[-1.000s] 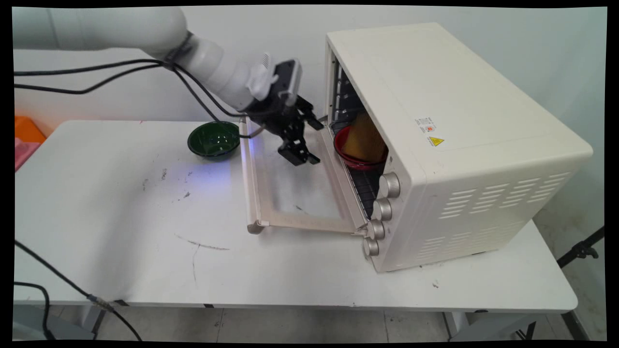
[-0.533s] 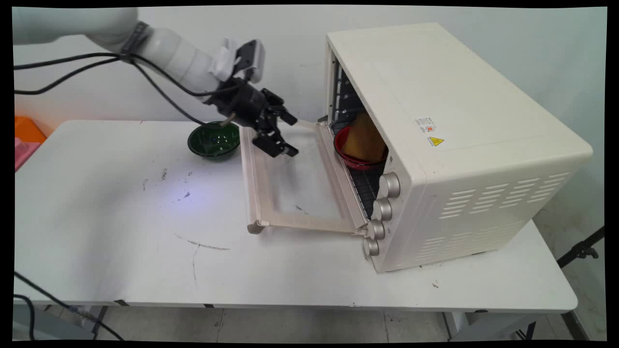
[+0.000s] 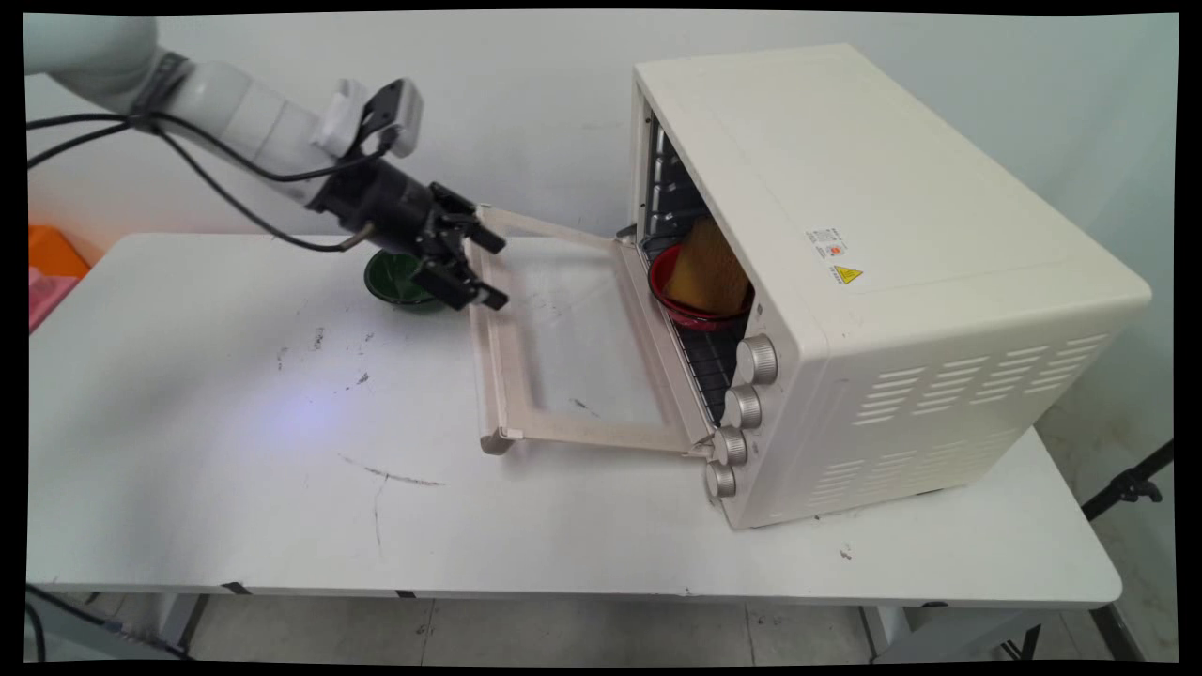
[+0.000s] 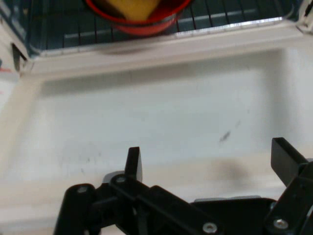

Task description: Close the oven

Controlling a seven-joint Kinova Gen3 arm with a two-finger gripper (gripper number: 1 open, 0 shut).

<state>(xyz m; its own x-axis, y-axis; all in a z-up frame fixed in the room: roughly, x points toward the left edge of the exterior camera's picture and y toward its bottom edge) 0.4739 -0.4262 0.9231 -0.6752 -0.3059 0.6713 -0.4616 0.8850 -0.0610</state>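
Observation:
A cream toaster oven [image 3: 845, 263] stands on the right half of the white table [image 3: 235, 441], its glass door [image 3: 563, 347] folded down flat toward the left. On the wire rack inside sits a red bowl [image 3: 690, 296] [image 4: 134, 19] holding a yellow sponge-like block [image 3: 709, 268] [image 4: 132, 7]. My gripper [image 3: 474, 268] [image 4: 208, 159] hangs open and empty just above the door's far outer edge, by its handle, pointing at the oven mouth. A dark green bowl [image 3: 399, 282] lies partly hidden behind the gripper.
Several silver knobs [image 3: 742, 408] line the oven's front panel. Black cables [image 3: 216, 174] trail from the arm at upper left. An orange and pink box [image 3: 47, 268] sits off the table's left end. Scuff marks dot the tabletop.
The gripper has drawn back leftward from near the oven mouth to the door's outer edge, staying open. It now covers part of the green bowl. The oven door and red bowl have not moved.

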